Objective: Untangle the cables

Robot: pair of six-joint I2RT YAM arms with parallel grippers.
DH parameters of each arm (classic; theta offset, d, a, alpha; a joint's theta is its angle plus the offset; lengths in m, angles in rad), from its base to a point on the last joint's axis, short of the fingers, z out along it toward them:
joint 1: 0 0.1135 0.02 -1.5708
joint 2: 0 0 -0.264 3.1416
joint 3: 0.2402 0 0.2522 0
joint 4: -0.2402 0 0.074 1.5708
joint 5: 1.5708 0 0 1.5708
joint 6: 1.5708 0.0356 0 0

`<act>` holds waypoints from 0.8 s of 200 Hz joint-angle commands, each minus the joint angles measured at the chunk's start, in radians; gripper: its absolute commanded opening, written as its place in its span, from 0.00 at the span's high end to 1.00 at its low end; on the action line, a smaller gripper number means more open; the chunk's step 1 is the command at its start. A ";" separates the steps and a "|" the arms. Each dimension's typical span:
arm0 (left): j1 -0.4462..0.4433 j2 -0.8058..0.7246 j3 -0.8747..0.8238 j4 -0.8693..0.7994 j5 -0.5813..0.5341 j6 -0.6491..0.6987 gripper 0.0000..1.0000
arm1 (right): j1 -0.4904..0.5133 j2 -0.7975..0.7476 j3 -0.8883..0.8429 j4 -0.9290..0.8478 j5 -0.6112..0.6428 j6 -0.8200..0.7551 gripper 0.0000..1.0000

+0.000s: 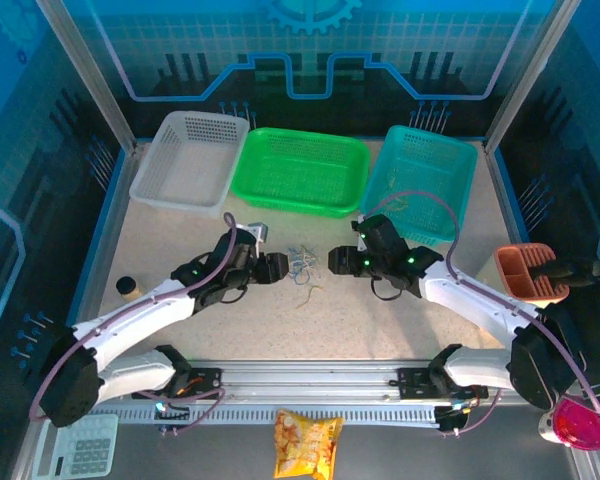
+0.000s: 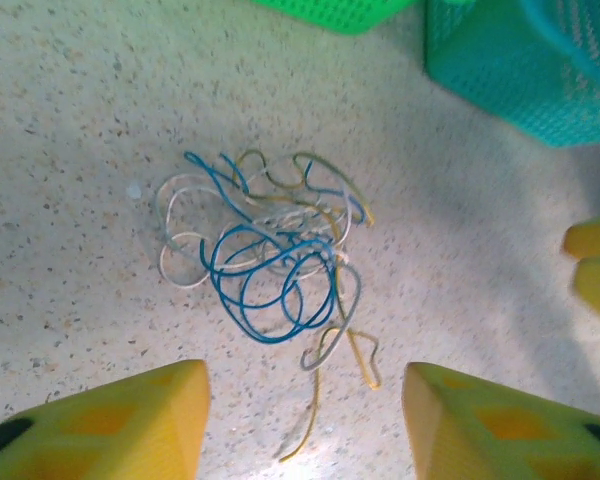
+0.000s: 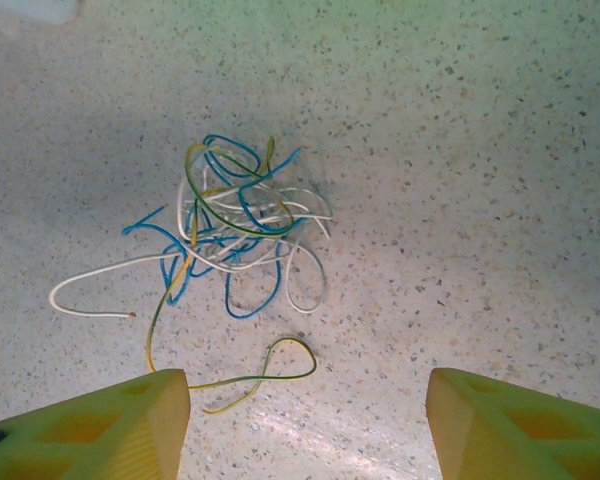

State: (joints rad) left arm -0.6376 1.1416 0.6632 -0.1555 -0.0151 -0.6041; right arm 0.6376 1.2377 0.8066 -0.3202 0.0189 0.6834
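The cables (image 1: 302,265) lie as one small tangle of blue, white and yellow-green strands on the speckled table, between my two grippers. My left gripper (image 1: 275,268) sits just left of the clump and my right gripper (image 1: 335,260) just right of it. In the left wrist view the cables (image 2: 270,250) lie ahead of my left gripper (image 2: 305,420), whose jaws stand open; only a loose yellow tail reaches the floor between them. Seen from the right wrist, the cables (image 3: 235,220) are ahead of my open right gripper (image 3: 308,425), and a yellow-green loop (image 3: 280,365) runs by its left finger (image 3: 90,430).
Three baskets line the back: white (image 1: 190,160), green (image 1: 300,170) and teal (image 1: 420,185), the teal one (image 2: 530,60) close to the right wrist. An orange holder (image 1: 530,270) stands at right, a small jar (image 1: 130,288) at left, and a snack bag (image 1: 307,443) below the rail.
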 commanded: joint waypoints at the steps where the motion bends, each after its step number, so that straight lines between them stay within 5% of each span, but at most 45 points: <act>1: -0.007 0.039 -0.030 0.077 0.062 -0.031 0.52 | -0.020 -0.010 0.051 0.024 0.001 -0.024 0.36; 93: -0.048 0.172 -0.024 0.200 0.017 -0.039 0.59 | -0.110 -0.049 0.059 0.040 -0.051 -0.024 0.35; 160: -0.049 0.201 0.017 0.199 0.009 -0.018 0.80 | -0.127 -0.068 0.048 0.030 -0.068 -0.028 0.35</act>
State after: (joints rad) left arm -0.6796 1.3308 0.6441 0.0360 0.0086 -0.6319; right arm 0.5228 1.1912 0.8474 -0.2905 -0.0315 0.6689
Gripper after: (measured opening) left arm 0.231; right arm 0.648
